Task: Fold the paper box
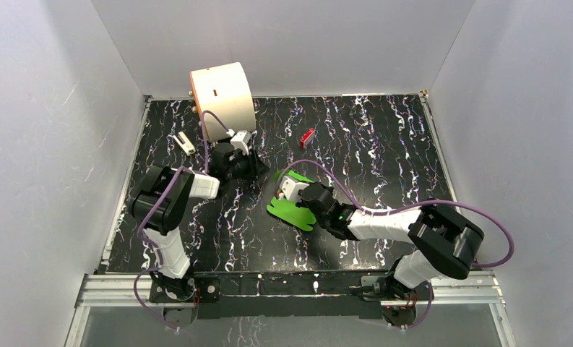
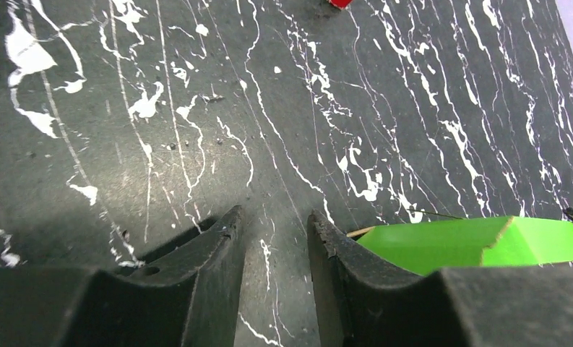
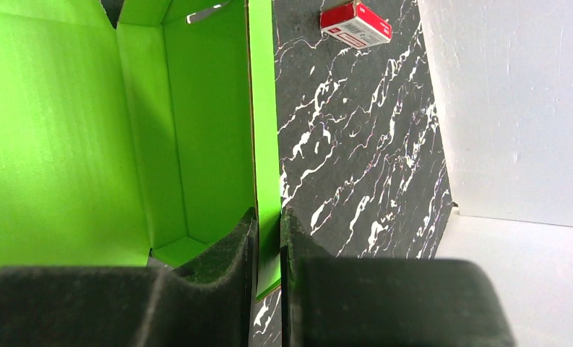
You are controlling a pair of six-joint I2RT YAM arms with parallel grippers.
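Right gripper [image 3: 269, 217]: pinches one upright side wall of the paper box [image 3: 66, 130], lying half-open near the middle of the marbled table [image 1: 370, 137]. Left gripper [image 2: 274, 220]: sits low near it, jaws apart, empty.

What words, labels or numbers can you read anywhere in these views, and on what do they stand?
No text can be read in any view.
The small red block carries a white label with dark print, too small and blurred to read.
The paper box is plain green, with no print showing.
The cream cylinder has no lettering visible.
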